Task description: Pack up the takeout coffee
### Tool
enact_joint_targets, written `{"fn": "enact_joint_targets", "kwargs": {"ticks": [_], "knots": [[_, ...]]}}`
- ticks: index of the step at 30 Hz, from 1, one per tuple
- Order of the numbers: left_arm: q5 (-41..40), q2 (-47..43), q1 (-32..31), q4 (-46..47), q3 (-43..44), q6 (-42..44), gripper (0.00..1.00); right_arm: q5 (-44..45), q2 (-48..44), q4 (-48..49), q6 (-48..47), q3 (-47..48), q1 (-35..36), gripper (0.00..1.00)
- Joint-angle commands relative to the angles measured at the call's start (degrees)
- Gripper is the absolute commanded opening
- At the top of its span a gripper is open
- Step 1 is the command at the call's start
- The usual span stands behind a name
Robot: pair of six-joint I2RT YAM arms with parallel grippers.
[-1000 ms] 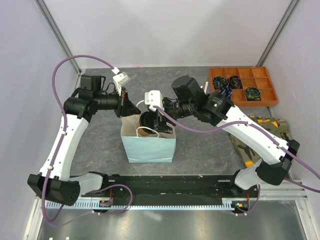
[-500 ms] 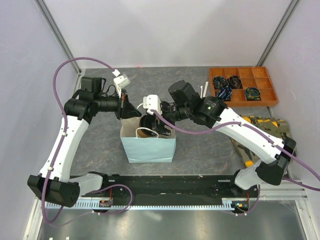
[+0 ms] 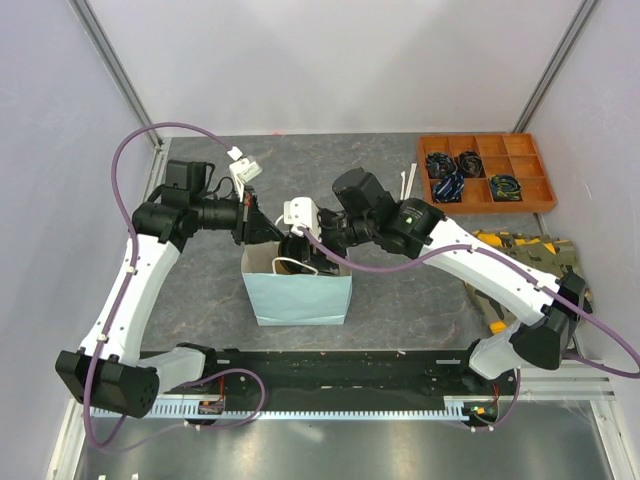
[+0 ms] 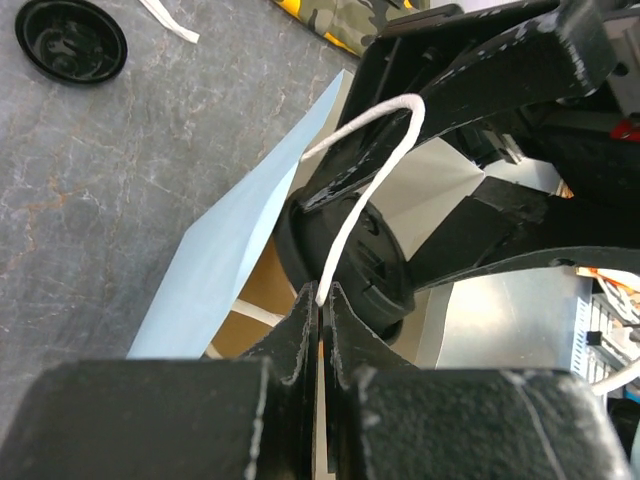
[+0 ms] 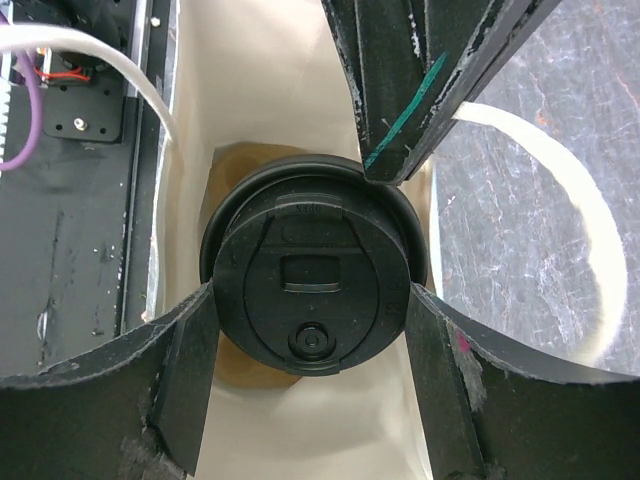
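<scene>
From the right wrist, the takeout coffee (image 5: pixel 315 300) showed only its black lid, its cup wall hidden beneath. From above, the right end effector (image 3: pixel 306 244) covered most of it inside the blue bag (image 3: pixel 300 295). The dark bundles (image 3: pixel 440 163) in the orange tray (image 3: pixel 480 138) were too small to identify.

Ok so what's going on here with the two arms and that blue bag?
The left gripper is pinched shut on the white handle of the light-blue paper bag, holding its mouth open. The right gripper grips the takeout coffee with one finger on each side of its black lid, and the cup sits inside the bag's opening. It has not been let go yet, so the packing is partway done.
</scene>
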Motion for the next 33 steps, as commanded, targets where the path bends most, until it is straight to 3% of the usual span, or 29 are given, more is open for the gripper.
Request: {"fn": "enact_joint_targets", "kwargs": {"ticks": [1,16,26,33], "knots": [[1.35,-1.21,0.01,2.45,-1.36,-3.44,0.02,-0.59,0.88,2.78,-2.56,-1.04,0.75,0.28],[-4.1,-1.83,0.45,6.32,-3.12,-9.51,0.02,0.11,4.13,-3.2,-10.65,3.35,2.33,0.26],[-2.87,-4.2,0.8,9.49,-2.59,-11.18,0.08,2.13,0.8,-3.2,-5.73,7.39,2.25,0.26],[-3.48,-4.02,0.8,9.49,-2.5,-10.74,0.06,4.42,-1.75,-4.17,-4.32,11.78,0.85,0.26]]}}
